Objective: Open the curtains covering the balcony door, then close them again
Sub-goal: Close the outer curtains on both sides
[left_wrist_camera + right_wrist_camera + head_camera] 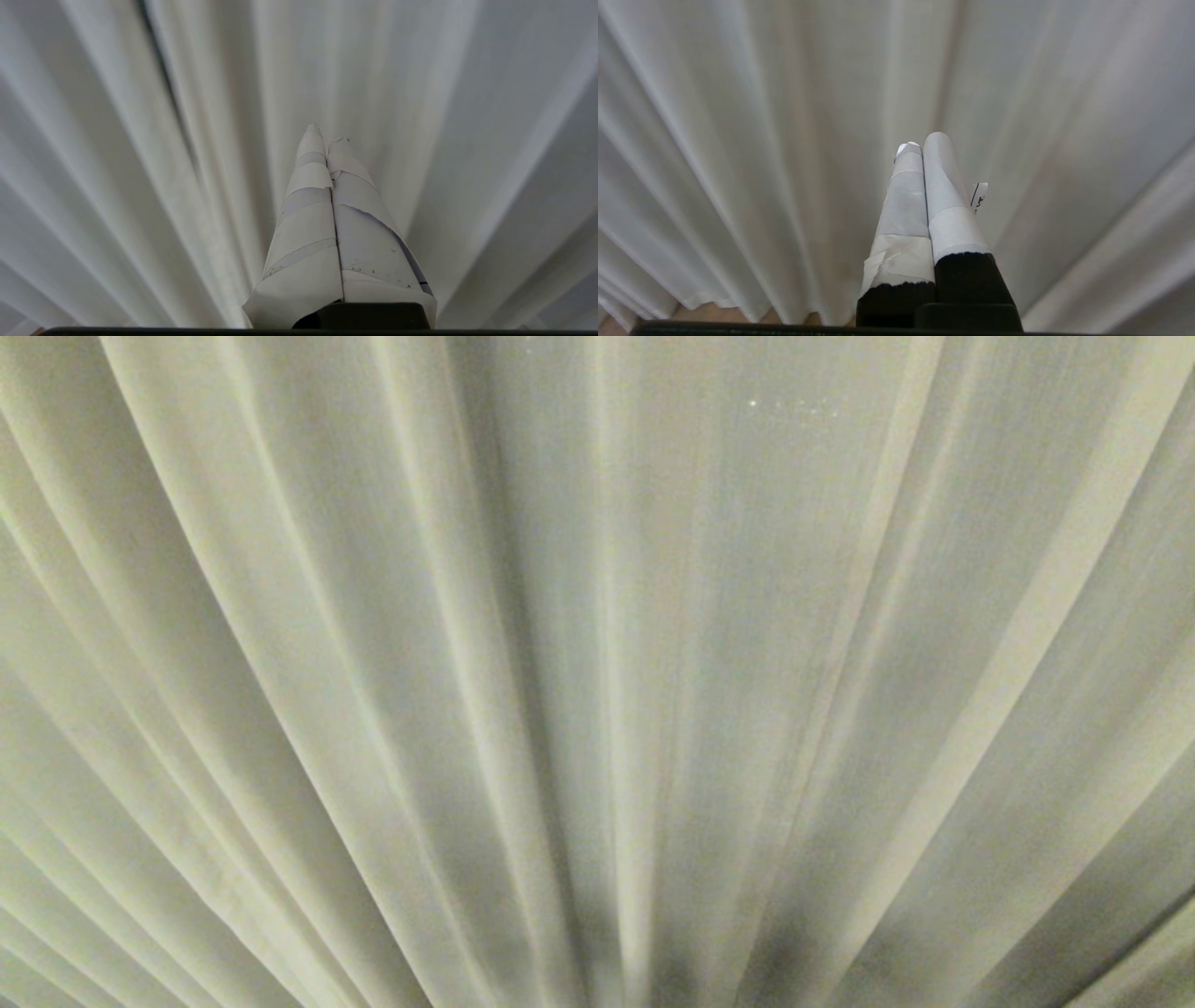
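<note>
Left tool [327,133] and right tool [922,142] both have their tips pressed together, empty, pointing at the drawn curtains [597,672], which fill every view. Opening looks not yet begun; next, one tool should spread and pinch a pleat near the middle seam.

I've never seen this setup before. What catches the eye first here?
Cream curtains with long soft pleats fill the whole head view, so no door shows. In each wrist view a tape-wrapped hand, left hand and right hand, points at the fabric with fingers pressed together, holding nothing.
</note>
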{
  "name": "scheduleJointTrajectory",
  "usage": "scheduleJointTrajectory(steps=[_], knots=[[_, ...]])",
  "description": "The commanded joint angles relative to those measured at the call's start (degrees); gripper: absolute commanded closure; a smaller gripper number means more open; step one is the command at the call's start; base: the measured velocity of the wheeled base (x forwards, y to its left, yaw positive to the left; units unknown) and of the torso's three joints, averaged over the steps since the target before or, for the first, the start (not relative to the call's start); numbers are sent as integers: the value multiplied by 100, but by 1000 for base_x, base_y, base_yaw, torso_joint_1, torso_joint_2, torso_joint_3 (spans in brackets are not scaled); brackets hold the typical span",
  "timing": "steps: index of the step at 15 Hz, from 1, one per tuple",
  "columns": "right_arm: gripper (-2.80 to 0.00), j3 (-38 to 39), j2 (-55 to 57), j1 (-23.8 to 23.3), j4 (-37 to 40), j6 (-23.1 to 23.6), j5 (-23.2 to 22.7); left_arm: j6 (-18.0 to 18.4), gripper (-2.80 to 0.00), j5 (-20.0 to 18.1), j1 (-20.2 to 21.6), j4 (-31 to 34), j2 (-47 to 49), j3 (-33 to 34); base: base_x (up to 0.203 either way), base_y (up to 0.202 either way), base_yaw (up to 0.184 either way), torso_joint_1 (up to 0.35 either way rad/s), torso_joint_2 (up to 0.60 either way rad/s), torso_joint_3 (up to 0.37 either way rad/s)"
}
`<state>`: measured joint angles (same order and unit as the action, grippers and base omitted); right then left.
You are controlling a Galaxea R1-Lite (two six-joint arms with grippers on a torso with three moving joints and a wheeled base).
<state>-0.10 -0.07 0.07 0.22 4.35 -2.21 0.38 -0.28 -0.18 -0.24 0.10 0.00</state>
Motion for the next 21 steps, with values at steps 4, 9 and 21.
scheduleJointTrajectory(steps=[4, 9, 21], knots=[[0, 1, 7, 1, 4, 11, -8, -3, 0, 2, 1, -11, -10, 0, 0, -191, 1, 1, 3, 1], [0, 1, 7, 1, 10, 4, -8, -3, 0, 2, 1, -11, -10, 0, 0, -191, 0, 4, 0, 5], [0, 1, 7, 1, 8, 4, -8, -11, 0, 2, 1, -2, -10, 0, 0, -100, 0, 2, 2, 2]])
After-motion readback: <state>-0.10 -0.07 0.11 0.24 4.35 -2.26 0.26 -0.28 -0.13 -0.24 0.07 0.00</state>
